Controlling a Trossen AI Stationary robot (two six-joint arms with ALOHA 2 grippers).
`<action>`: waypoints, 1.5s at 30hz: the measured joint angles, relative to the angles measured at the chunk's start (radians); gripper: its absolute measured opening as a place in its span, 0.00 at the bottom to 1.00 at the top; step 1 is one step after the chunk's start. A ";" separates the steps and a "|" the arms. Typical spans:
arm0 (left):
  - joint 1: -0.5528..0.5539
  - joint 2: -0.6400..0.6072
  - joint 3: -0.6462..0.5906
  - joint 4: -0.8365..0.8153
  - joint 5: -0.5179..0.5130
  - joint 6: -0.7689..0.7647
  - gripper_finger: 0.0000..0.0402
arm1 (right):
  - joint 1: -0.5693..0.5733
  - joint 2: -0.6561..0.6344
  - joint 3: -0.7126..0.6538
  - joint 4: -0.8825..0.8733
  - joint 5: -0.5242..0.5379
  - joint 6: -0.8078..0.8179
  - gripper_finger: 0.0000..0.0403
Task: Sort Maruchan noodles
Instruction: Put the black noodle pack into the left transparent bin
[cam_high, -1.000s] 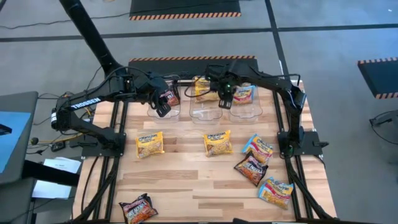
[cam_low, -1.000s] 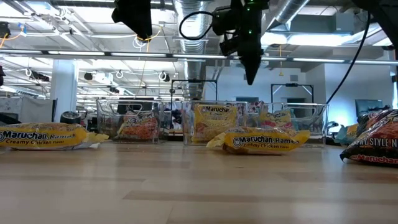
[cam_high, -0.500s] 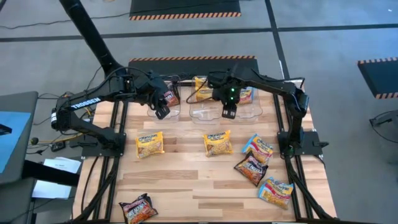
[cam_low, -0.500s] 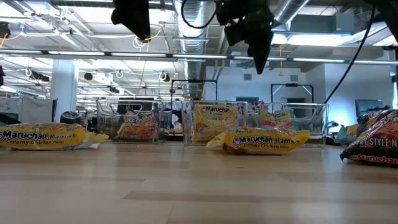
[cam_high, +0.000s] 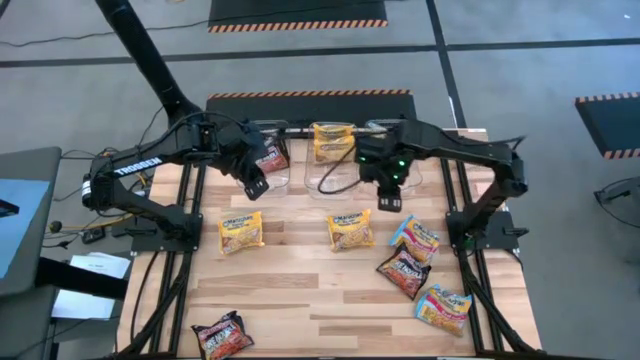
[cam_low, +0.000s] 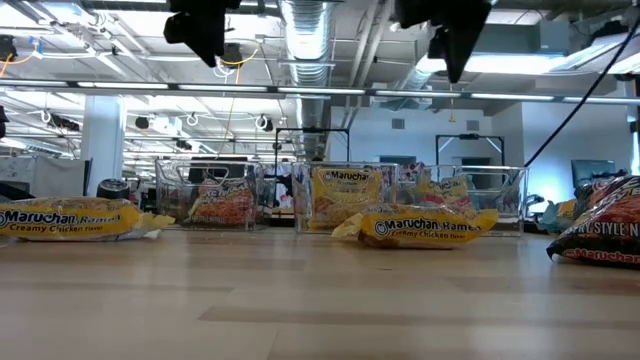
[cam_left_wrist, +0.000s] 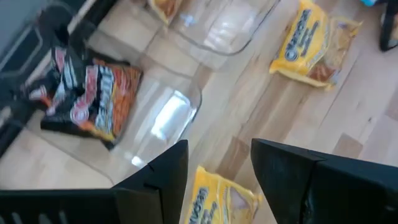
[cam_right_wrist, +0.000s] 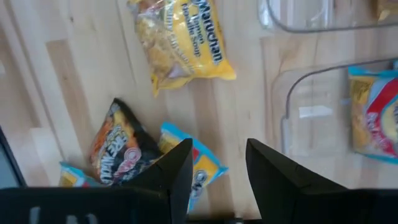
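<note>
Both arms reach in over the tubs (cam_high: 333, 178) at twelve o'clock. The left gripper (cam_high: 252, 185) and right gripper (cam_high: 387, 200) hang with fingers parted, holding nothing. Loose packets (cam_high: 350, 229) lie from centre toward five o'clock, some already in tubs.

Looking like an industrial robotics lab or workshop. Sitting on a grey concrete floor (cam_high: 560, 60) crossed by dark lines, with black mats edged in orange-and-black hazard stripes (cam_high: 297, 24) lying beyond the far side of the wooden table (cam_high: 300, 280). Showing, behind the table at table height, a big open hall with exposed silver ducts (cam_low: 310, 40), pipes, hanging cables and bright strip lighting (cam_low: 130, 20) running overhead.
</note>
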 joint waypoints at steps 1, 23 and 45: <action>-0.006 0.000 -0.001 -0.016 0.000 -0.010 0.40 | 0.009 -0.019 -0.020 0.001 0.000 0.013 0.43; -0.227 0.000 -0.001 -0.193 -0.019 -0.272 0.40 | 0.225 -0.295 -0.291 0.031 0.000 0.345 0.43; -0.391 0.000 -0.001 -0.198 -0.068 -0.381 0.40 | 0.559 -0.299 -0.451 0.072 -0.019 0.838 0.48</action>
